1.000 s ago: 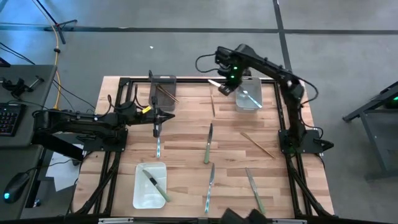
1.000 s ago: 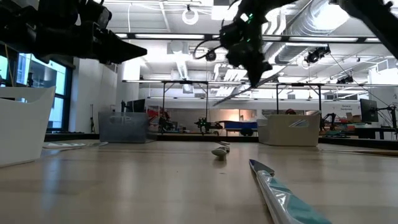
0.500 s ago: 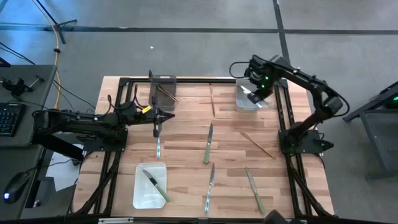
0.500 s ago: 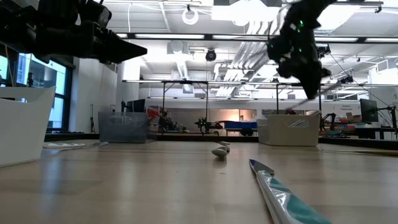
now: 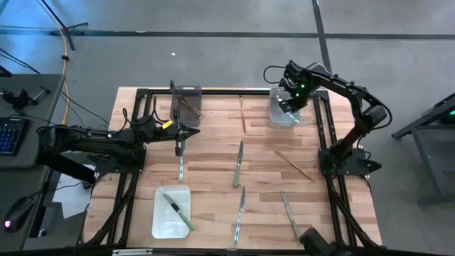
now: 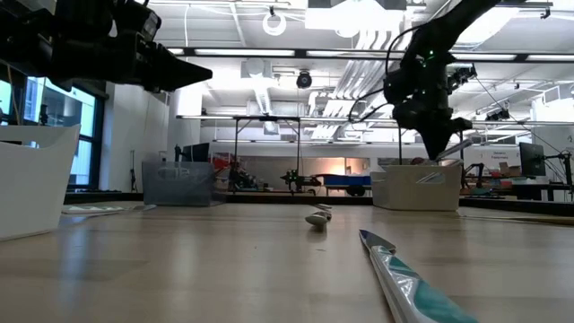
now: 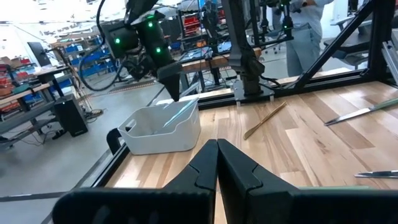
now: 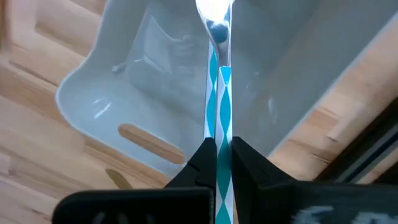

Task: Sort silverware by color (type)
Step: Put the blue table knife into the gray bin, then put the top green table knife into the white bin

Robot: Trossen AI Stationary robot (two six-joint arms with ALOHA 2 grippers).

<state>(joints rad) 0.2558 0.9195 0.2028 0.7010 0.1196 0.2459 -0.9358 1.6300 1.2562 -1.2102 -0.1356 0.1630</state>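
My right gripper (image 5: pixel 290 104) hangs over the pale bin (image 5: pixel 274 117) at the table's far right, shut on a silvery utensil with a teal-and-white striped handle (image 8: pixel 219 93). Level above the table's left half, my left gripper (image 5: pixel 179 135) is shut with nothing in it. Green-handled knives (image 5: pixel 238 165) (image 5: pixel 239 213) (image 5: pixel 290 217) lie flat on the wood, and a utensil with a teal-and-white striped handle lies just in front of the left gripper. Two brown sticks (image 5: pixel 242 114) (image 5: pixel 293 165) also lie flat on the table. My right gripper pinches the utensil's striped handle (image 8: pixel 219 127) between its two fingers, coming from above with the fingers pointing down. The utensil runs on past the fingertips, its shiny bowl end (image 8: pixel 214 12) farthest from them. It is lifted, slanting over the bin's inside (image 7: pixel 177 113).
A dark bin (image 5: pixel 186 94) with brown sticks stands at the far left. A white bin (image 5: pixel 162 213) near the front edge holds a green-handled knife. Black frame rails (image 5: pixel 323 135) run along the table's sides.
My right gripper has carried the striped utensil toward the table's right edge and downward, from beside the pale bin until it stands over it, rolling a little on the way. The left arm has kept still.
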